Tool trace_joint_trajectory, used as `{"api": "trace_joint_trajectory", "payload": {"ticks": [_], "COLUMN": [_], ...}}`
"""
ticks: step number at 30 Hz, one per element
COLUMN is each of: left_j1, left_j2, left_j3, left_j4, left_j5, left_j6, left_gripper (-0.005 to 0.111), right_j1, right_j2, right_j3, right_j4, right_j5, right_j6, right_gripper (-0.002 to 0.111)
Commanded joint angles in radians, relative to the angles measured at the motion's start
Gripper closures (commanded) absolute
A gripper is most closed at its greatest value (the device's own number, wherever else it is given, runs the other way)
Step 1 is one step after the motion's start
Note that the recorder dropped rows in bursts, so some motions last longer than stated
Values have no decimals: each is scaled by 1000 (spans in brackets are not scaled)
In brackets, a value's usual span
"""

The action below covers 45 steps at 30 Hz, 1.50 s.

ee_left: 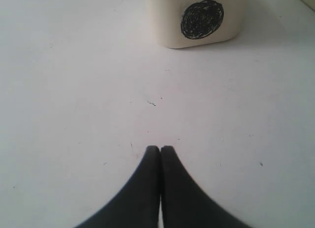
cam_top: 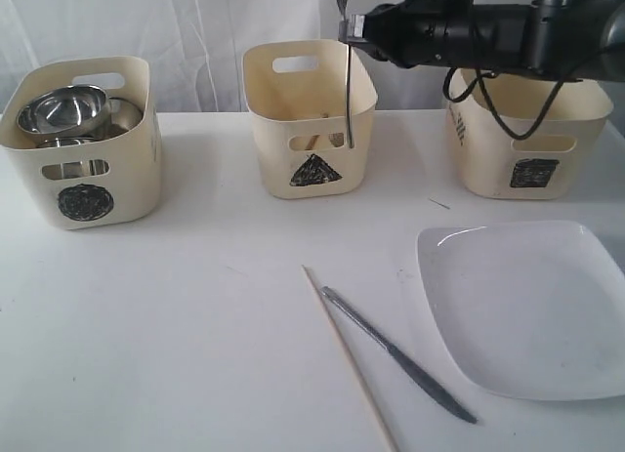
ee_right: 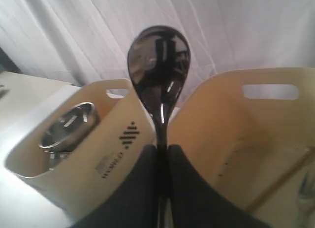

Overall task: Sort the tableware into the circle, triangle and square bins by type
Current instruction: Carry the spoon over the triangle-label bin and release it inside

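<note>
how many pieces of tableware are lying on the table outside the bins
3: a wooden chopstick front centre, a knife just right of it, the white plate further right. More may lie out of frame.

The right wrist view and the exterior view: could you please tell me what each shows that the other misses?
Only the right wrist view shows the bowl of the spoon face-on and the printed logo on the side of the circle bin. Only the exterior view shows the white plate, the knife and a chopstick lying on the table, the square bin and the shape marks on the bins' fronts. Both show the right gripper holding the spoon near the triangle bin, and steel ware in the circle bin.
</note>
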Motion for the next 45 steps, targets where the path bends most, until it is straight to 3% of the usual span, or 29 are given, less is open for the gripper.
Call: {"api": "trace_joint_trajectory", "payload": {"ticks": [1, 11, 15, 19, 31, 41, 45], "left_j1": [2, 2, 2, 2, 2, 2, 2], "left_j2": [-5, -5, -5, -5, -5, -5, -5], "left_j3": [1, 1, 1, 1, 1, 1, 1], "left_j4": [-7, -7, -7, -7, -7, -7, -7], "left_j5": [2, 2, 2, 2, 2, 2, 2], "left_j6": [6, 6, 6, 6, 6, 6, 6], "left_gripper": [106, 106, 106, 106, 106, 106, 106], "right_j1": [-3, 20, 20, 71, 84, 86, 86], "right_j2": [89, 249, 257, 301, 382, 354, 353], "right_j3": [-82, -375, -460, -542, -566, -566, -566], "right_j4": [22, 22, 22, 22, 22, -491, -534], "right_j5": [-27, -116, 10, -232, -62, -12, 67], "right_j6": [-145, -192, -54, -147, -60, 451, 490], "right_gripper": [108, 108, 108, 108, 108, 108, 108]}}
